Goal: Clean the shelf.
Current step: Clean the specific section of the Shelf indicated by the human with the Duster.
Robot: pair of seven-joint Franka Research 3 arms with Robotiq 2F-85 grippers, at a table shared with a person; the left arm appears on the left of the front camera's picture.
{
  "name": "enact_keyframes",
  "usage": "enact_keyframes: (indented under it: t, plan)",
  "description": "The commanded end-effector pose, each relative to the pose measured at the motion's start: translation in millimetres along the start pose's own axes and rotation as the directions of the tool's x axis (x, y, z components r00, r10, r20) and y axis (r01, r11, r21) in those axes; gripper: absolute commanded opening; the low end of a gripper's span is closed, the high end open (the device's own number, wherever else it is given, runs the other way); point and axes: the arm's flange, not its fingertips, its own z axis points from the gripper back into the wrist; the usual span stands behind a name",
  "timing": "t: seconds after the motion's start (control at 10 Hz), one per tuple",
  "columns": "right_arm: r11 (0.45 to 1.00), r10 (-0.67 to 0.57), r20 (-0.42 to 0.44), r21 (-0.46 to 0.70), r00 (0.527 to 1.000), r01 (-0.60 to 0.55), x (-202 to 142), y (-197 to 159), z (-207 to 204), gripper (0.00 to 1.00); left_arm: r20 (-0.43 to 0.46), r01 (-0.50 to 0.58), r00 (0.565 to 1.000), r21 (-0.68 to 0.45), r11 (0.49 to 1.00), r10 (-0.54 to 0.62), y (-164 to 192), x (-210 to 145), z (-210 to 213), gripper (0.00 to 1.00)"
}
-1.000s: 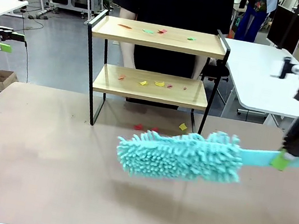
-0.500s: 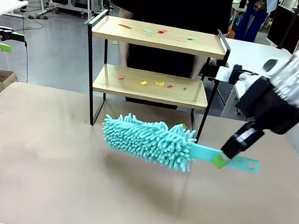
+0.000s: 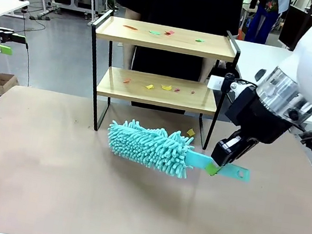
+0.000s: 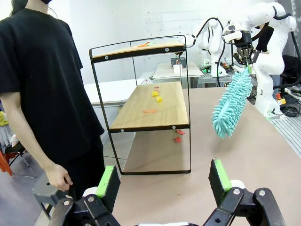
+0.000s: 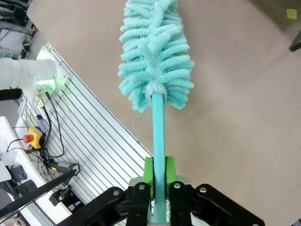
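Observation:
The shelf [image 3: 166, 38] stands at the table's far side, two wooden boards in a black frame, with small coloured paper scraps on both boards and on the table beneath it. The left wrist view shows the shelf [image 4: 155, 106] side-on. My right gripper [image 3: 214, 166] is shut on the flat handle of a turquoise fluffy duster [image 3: 150, 146], which hangs well above the table in front of the shelf's lower legs. In the right wrist view the duster [image 5: 155, 54] points away from the closed pads [image 5: 149, 175]. My left gripper [image 4: 162, 181] is open and holds nothing, left of the table.
A person in a black top [image 3: 180, 2] stands behind the shelf, also seen beside it in the left wrist view [image 4: 42, 94]. A white table [image 3: 268, 81] lies to the right. The brown tabletop [image 3: 44, 182] spreads wide in front.
My right arm has swung the duster leftward and toward the shelf, lowering it a little. The left gripper has not moved.

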Motion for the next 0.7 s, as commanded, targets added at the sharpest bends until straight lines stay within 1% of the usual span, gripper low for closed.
enact_keyframes:
  t: [0.0, 0.1, 0.2, 0.3, 0.6]
  plan:
    - [1.0, 0.008, 0.007, -0.001, 1.0, -0.008, -4.3, 0.8, 6.3, 0.13, 0.003, 0.015, 1.0, -0.002, 1.0, -0.015, -0.9, 1.8, -0.3, 1.0]
    - [1.0, 0.0, 0.0, 0.0, 1.0, 0.0, 0.0, 0.0, 0.0, 0.13, 0.003, 0.015, 1.0, -0.002, 1.0, -0.015, -0.9, 1.8, -0.3, 1.0]
    - [0.998, -0.043, 0.042, -0.043, 0.998, 0.045, 14.9, 16.5, -10.3, 0.13, 0.003, 0.015, 1.0, -0.002, 1.0, -0.015, -0.9, 1.8, -0.3, 1.0]
    - [0.995, -0.081, 0.082, -0.043, 0.993, 0.085, 28.1, 25.0, -16.8, 0.13, 0.003, 0.015, 1.0, -0.002, 1.0, -0.015, -0.9, 1.8, -0.3, 1.0]
    - [0.978, -0.181, 0.123, -0.085, 0.976, 0.192, 64.4, 45.9, -42.2, 0.13, 0.003, 0.015, 1.0, -0.002, 1.0, -0.015, -0.9, 1.8, -0.3, 1.0]
